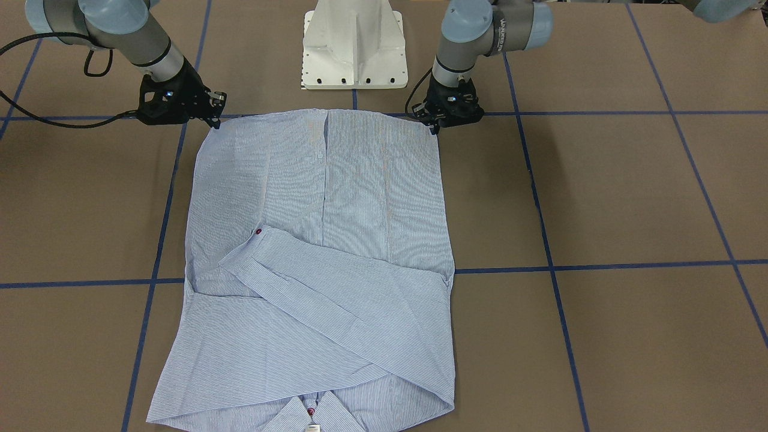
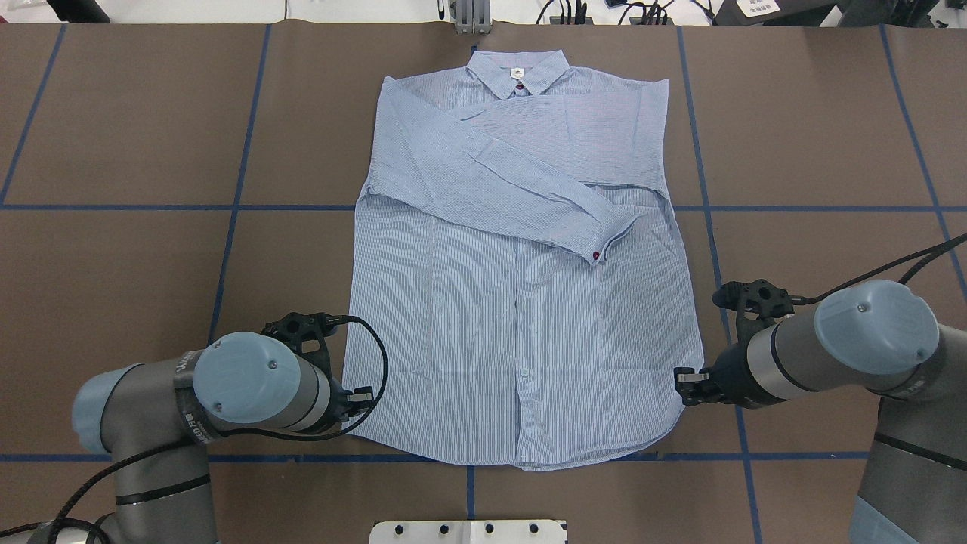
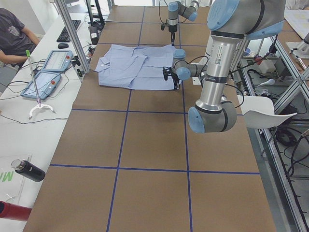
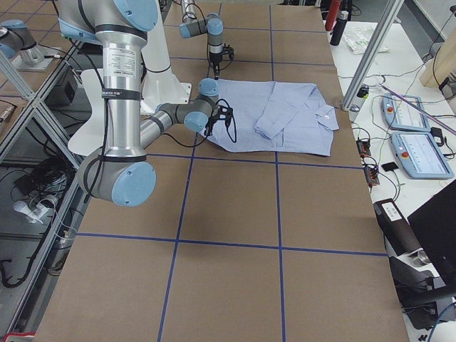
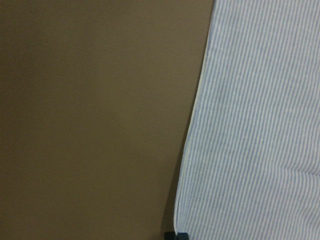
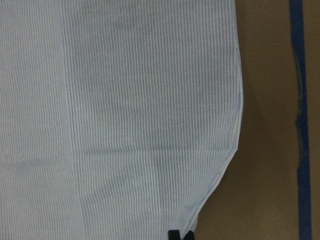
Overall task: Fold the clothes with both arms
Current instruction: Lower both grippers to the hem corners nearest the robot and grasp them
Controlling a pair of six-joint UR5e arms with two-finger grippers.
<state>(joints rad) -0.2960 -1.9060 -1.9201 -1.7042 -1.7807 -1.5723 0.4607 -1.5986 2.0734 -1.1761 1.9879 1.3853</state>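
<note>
The light blue striped shirt (image 1: 336, 198) lies flat on the brown table, front up, collar (image 2: 518, 73) far from me and both sleeves folded across the chest (image 2: 529, 151). My left gripper (image 2: 363, 395) is low at the hem corner on my left, also seen in the front view (image 1: 436, 127). Its dark fingertips (image 5: 175, 235) are together at the shirt's edge (image 5: 190, 150). My right gripper (image 2: 682, 376) is at the other hem corner (image 1: 215, 123). Its fingertips (image 6: 173, 235) are together on the hem (image 6: 220, 175). The shirt's cloth still lies flat but for this corner, which is lifted a little.
The white pedestal base (image 1: 354, 54) stands just behind the hem. Blue tape lines (image 2: 227, 207) mark a grid on the table. An operators' bench with tablets (image 3: 48, 72) runs along the far side, and a person (image 3: 14, 34) sits there.
</note>
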